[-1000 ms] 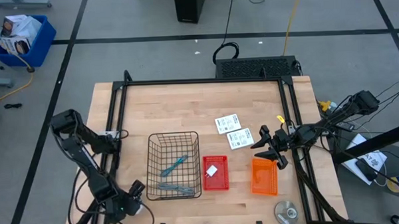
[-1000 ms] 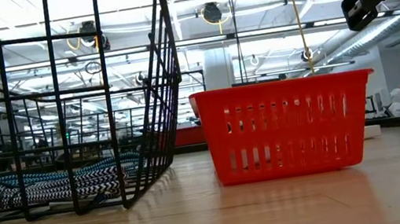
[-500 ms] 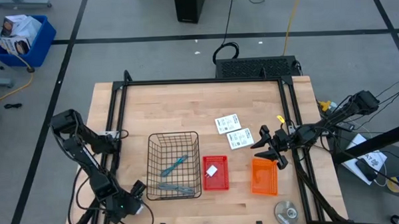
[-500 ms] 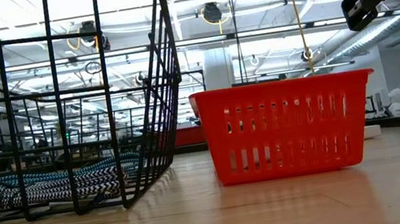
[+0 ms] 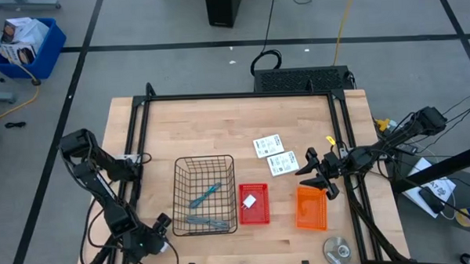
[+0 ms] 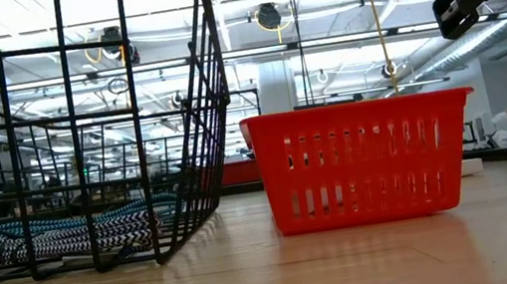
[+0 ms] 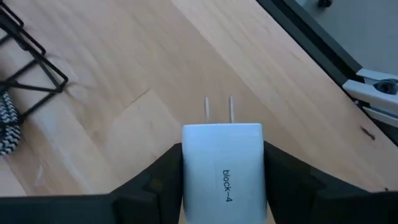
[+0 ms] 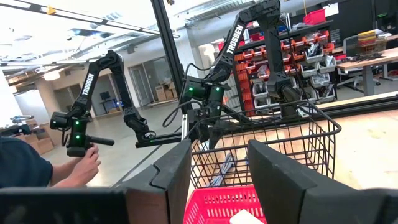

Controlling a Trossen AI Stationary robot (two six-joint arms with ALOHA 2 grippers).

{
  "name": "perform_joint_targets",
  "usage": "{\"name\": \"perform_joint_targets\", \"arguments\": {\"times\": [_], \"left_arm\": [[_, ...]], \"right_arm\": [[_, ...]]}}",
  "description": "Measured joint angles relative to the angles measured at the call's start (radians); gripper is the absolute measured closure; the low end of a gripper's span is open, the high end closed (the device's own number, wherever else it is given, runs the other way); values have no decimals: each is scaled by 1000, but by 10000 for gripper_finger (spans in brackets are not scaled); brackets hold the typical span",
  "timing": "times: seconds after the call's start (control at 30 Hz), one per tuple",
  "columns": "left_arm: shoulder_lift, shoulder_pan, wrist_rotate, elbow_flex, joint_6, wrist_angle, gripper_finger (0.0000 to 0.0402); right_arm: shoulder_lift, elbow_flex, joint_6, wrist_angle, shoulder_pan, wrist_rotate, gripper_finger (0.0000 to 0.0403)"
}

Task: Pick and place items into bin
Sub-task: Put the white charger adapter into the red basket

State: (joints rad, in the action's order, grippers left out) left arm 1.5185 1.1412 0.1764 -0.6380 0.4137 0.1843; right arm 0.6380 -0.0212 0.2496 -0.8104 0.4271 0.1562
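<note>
Inventory:
- Black wire baskets: one.
- Small red plastic slotted bins: one.
- Orange plastic slotted bins: one.
- Bundles of teal-and-grey braided cord: two.
- Small white blocks: two.
- Flat white cards with green print: two.
- Round silver discs: one.

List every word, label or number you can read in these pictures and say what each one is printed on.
"block-4": on the white block between the left gripper fingers.
"TROSSEN": on a dark robot arm in the room behind the table, right wrist view.
Green print on the white cards: too small to read.
Labels on the items in the blue bin on the floor: too small to read.
</note>
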Motion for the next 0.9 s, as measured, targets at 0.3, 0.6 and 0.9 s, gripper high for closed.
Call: {"name": "perform_joint_targets", "arguments": {"times": [0.3, 0.6, 0.9], "left_arm": [[-12, 13, 15, 0, -31, -17, 184], [-54, 41, 61, -1, -25, -58, 278], [-67, 42, 86, -1, -79, -66, 357]], "right_arm": [[0, 0, 0, 0, 0, 0, 250], [0, 0, 0, 0, 0, 0, 250], [0, 0, 0, 0, 0, 0, 250]]}}
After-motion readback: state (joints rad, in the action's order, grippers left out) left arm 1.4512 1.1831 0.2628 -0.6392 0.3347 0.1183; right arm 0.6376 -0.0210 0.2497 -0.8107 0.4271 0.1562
